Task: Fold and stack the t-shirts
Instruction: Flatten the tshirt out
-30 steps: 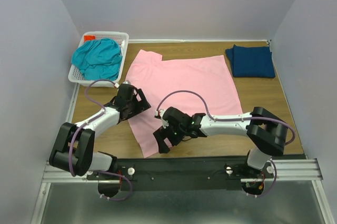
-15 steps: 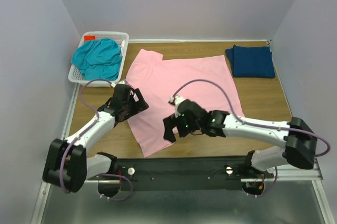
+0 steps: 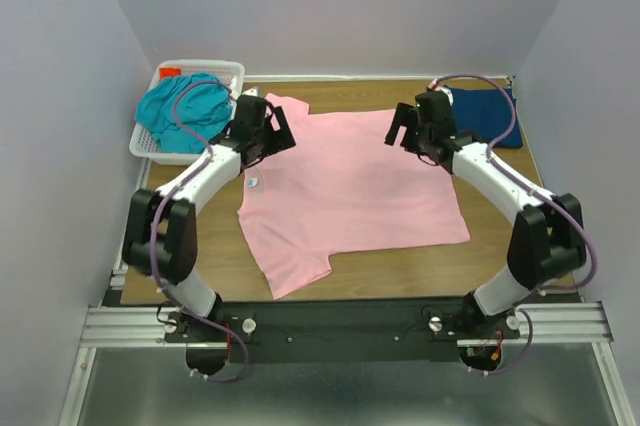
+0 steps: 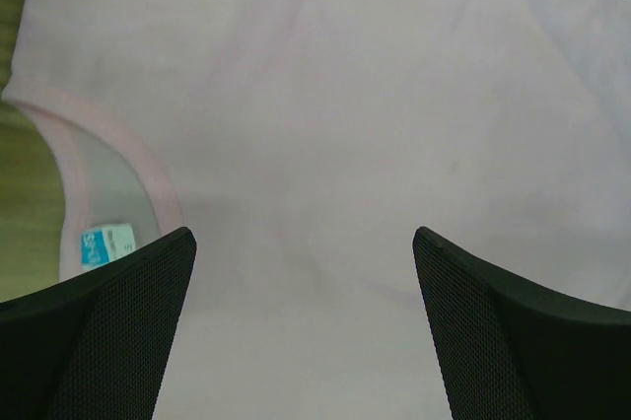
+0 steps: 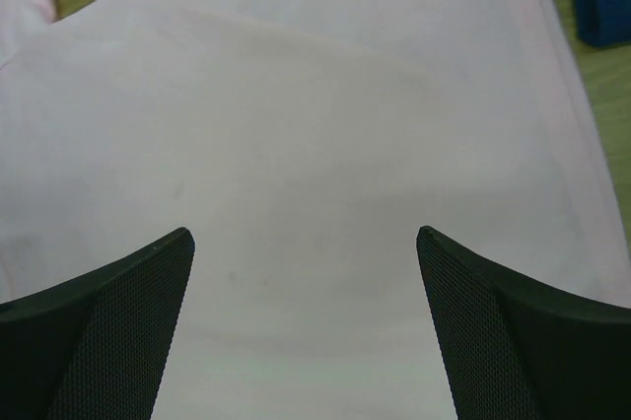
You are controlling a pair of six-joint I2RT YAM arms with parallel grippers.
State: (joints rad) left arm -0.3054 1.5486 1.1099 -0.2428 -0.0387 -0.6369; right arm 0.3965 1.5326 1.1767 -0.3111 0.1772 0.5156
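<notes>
Now — left hand (image 4: 304, 243) wide open, empty | right hand (image 5: 306, 241) wide open, empty | both over pink t-shirt (image 3: 350, 191)

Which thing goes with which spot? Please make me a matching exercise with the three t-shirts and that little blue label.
Things:
1. pink t-shirt
2. navy t-shirt
3. teal t-shirt
4. blue label

Places or states:
A. heaped in the white basket
B. inside a neckline
C. spread flat in the middle
D. folded, at the far right corner

Pairs: 1-C, 2-D, 3-A, 4-B
</notes>
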